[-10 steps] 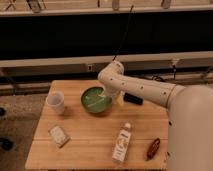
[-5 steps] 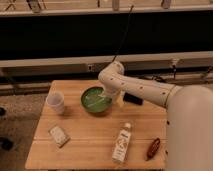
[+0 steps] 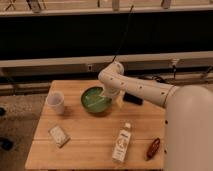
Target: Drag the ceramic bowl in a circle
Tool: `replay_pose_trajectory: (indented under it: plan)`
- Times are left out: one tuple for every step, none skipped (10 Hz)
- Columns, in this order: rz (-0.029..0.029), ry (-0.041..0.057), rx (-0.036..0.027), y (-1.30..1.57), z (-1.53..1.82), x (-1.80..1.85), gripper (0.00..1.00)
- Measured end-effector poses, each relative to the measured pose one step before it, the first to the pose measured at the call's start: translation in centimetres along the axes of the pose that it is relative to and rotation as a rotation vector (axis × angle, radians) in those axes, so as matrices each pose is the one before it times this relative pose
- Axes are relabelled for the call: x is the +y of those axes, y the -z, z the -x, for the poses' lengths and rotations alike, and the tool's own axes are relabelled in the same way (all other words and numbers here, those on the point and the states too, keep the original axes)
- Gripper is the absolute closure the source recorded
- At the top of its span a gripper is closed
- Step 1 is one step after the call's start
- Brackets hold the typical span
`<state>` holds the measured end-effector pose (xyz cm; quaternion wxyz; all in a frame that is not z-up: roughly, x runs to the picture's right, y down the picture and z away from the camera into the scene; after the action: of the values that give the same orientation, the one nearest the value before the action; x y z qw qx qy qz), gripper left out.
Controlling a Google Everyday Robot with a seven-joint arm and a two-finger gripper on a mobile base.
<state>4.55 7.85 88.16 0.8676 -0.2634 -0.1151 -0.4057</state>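
Observation:
The ceramic bowl (image 3: pixel 95 100) is round, shallow and glossy green, and sits on the wooden table (image 3: pixel 90 145) near its far middle. My gripper (image 3: pixel 104 95) reaches down from the white arm (image 3: pixel 140 90) at the bowl's right rim, with its tip at or just inside the bowl. The arm's wrist hides the bowl's far right edge.
A small white cup (image 3: pixel 55 102) stands left of the bowl. A flat wrapped packet (image 3: pixel 58 135) lies at the front left. A white bottle (image 3: pixel 121 143) lies front centre, a brown object (image 3: pixel 153 148) front right. A dark item (image 3: pixel 132 98) lies behind the arm.
Nothing visibly differs.

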Motion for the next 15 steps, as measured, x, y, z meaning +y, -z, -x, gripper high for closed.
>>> replay_pose_trajectory:
  plan:
    - [-0.00131, -0.00145, -0.00239, -0.043, 0.020, -0.031, 0.20]
    - [-0.00296, -0.00141, -0.00346, -0.099, 0.040, -0.077, 0.20]
    - [-0.00272, -0.00094, -0.00183, -0.071, 0.017, -0.072, 0.20]
    - [-0.00302, -0.00145, -0.00190, -0.120, 0.001, -0.052, 0.20]
    - [-0.00288, -0.00241, -0.00350, -0.154, 0.015, -0.029, 0.20]
    - [-0.00224, -0.00163, -0.00482, -0.067, 0.056, -0.081, 0.20]
    - [-0.00037, -0.00181, -0.00452, -0.113, 0.042, -0.046, 0.20]
    - [-0.00033, -0.00092, -0.00168, -0.036, 0.001, -0.031, 0.20]
    - [-0.00065, -0.00182, -0.00579, -0.131, 0.071, -0.069, 0.20]
    - [0.00075, -0.00118, -0.00348, -0.088, 0.043, -0.004, 0.20]
    - [-0.00056, -0.00087, -0.00199, -0.034, 0.027, -0.037, 0.20]
    - [0.00024, -0.00237, -0.00514, -0.061, 0.046, -0.025, 0.20]
    - [-0.00095, -0.00066, -0.00273, -0.041, 0.013, -0.068, 0.20]
    - [-0.00162, -0.00087, -0.00471, -0.072, 0.044, -0.113, 0.20]
    - [0.00220, -0.00003, -0.00418, -0.081, 0.111, -0.063, 0.20]
